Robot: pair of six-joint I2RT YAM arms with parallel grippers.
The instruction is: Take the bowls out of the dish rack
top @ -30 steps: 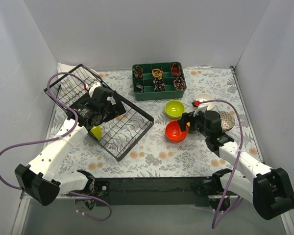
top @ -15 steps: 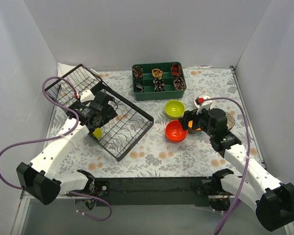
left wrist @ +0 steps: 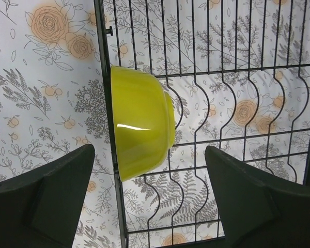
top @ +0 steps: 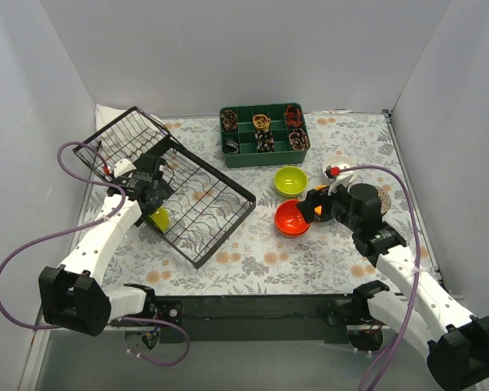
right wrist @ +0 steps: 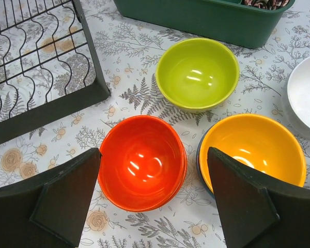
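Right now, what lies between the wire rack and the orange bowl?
A red bowl sits between the dish rack and the orange bowl, clearest in the right wrist view.

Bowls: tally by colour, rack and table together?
Yellow bowl, in the dish rack: 1
Lime bowl: 1
Red bowl: 1
Orange bowl: 1
White bowl: 1
Patterned bowl: 1
Total: 6 in view; any nested underneath cannot be told.

light: bright, even, from above | shadows: faint, soft beneath dish rack [top: 216, 170] | glare: white spots inside red bowl [right wrist: 142, 163] and orange bowl [right wrist: 253, 150], streak on yellow bowl [left wrist: 142, 121] | focus: sharp in all views, no blur
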